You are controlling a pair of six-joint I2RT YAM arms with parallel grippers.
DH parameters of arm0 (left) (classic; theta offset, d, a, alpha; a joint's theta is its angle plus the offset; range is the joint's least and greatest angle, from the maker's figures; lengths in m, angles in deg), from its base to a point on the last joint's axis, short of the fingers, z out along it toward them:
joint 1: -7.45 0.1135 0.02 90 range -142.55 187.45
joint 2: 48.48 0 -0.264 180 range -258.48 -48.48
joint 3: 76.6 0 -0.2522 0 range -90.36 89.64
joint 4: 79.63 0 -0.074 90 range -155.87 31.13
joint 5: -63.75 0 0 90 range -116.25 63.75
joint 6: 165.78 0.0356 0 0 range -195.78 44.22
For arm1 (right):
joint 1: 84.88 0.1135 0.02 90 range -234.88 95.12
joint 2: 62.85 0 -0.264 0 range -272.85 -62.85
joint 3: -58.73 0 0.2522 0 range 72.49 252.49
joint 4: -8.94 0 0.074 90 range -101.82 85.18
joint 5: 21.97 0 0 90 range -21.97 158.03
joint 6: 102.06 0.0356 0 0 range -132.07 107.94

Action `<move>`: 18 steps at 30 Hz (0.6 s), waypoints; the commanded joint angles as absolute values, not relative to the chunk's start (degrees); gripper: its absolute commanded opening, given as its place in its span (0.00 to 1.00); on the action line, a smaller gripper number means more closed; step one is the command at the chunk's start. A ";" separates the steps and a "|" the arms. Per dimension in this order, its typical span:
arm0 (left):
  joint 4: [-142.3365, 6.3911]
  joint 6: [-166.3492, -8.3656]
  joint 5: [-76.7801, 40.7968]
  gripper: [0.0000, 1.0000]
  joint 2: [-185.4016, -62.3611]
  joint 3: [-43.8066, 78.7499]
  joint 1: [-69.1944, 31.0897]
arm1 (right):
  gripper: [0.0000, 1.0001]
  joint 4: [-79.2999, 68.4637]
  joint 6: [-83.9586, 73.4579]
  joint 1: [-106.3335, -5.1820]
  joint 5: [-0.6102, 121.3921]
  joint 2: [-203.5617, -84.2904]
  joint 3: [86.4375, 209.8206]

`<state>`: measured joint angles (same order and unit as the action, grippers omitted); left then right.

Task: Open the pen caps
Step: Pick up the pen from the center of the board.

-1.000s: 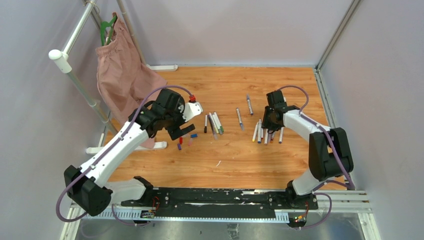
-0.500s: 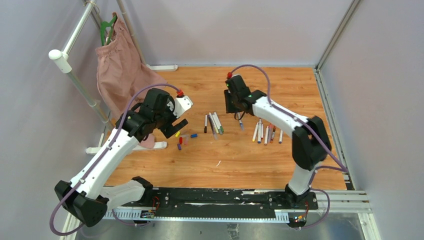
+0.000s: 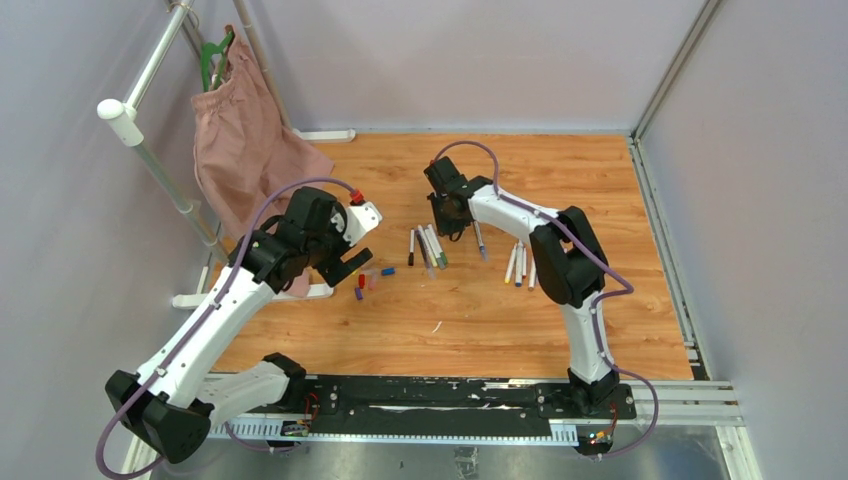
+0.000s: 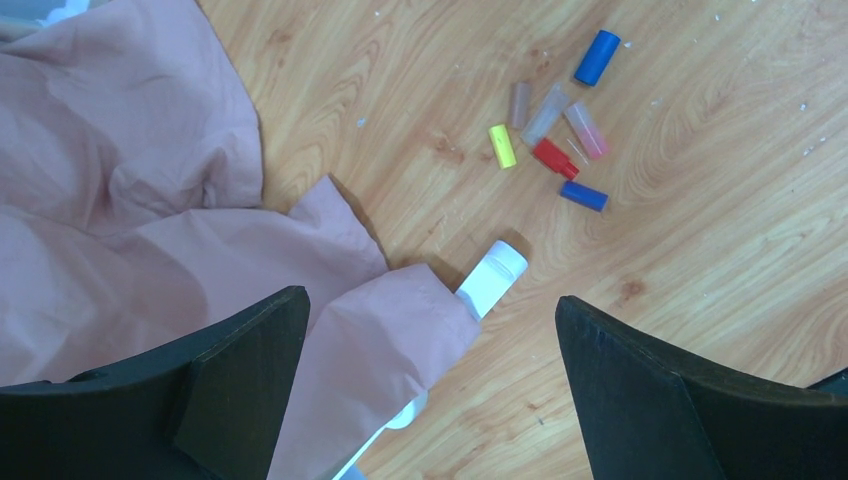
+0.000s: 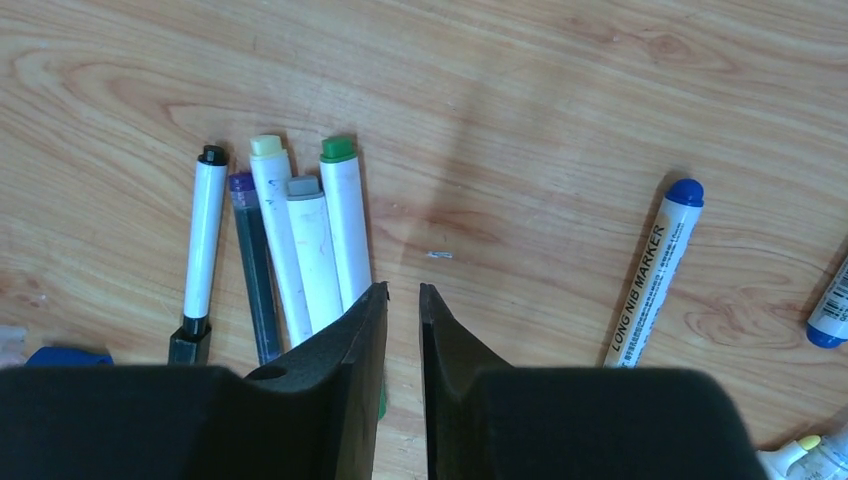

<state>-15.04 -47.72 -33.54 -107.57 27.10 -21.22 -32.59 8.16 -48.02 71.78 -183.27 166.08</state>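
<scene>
Overhead, the left fingers (image 3: 345,262) hang above the left part of the wooden bench (image 3: 500,320), beside the hem of a pink cloth (image 3: 240,150) draped from a white rack (image 3: 150,75). They are spread wide and hold nothing. In the left wrist view the two dark fingers frame the cloth's edge and the rounded end of a white tube (image 4: 495,275) lying on the wood.

The pen caps (image 4: 554,158) lie loose on the bench in a small cluster near that tube end: two blue, one red, one yellow and three pale, see-through ones, some of them touching. From above, the cluster sits between the left fingers and a bundle of pens (image 3: 428,245) to its right.

The right fingers (image 5: 370,330) hover low over that bundle, almost pressed together with only a thin slit between them, gripping nothing. Under them lie five barrels side by side, their far ends black, purple, pale yellow, grey and green. A blue-ended marker (image 5: 655,270) printed LONG NIB MARKER lies apart to their right. More pens (image 3: 520,265) rest farther right on the bench.
</scene>
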 commanded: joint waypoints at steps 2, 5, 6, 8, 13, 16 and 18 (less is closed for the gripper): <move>-14.10 -47.65 -32.16 1.00 -107.20 28.18 -20.94 | 0.25 -34.90 8.50 -46.78 70.77 -184.37 168.07; -14.10 -47.58 -32.04 1.00 -107.61 28.45 -20.94 | 0.30 -34.89 8.76 -46.45 70.49 -184.44 167.66; -14.10 -47.57 -31.99 1.00 -107.81 28.57 -20.94 | 0.31 -34.84 8.75 -46.30 70.54 -184.52 167.53; -14.10 -47.61 -31.92 1.00 -107.96 28.68 -20.94 | 0.31 -34.79 8.55 -45.86 70.70 -184.85 167.60; -14.10 -47.70 -32.11 1.00 -108.26 28.78 -20.94 | 0.29 -34.79 8.56 -45.65 71.57 -186.26 167.78; -14.10 -47.66 -32.31 1.00 -108.11 28.74 -20.94 | 0.27 -34.94 8.38 -45.66 72.42 -187.12 167.96; -14.10 -47.70 -32.40 1.00 -107.96 28.70 -20.94 | 0.25 -35.05 8.19 -45.62 73.12 -187.49 167.86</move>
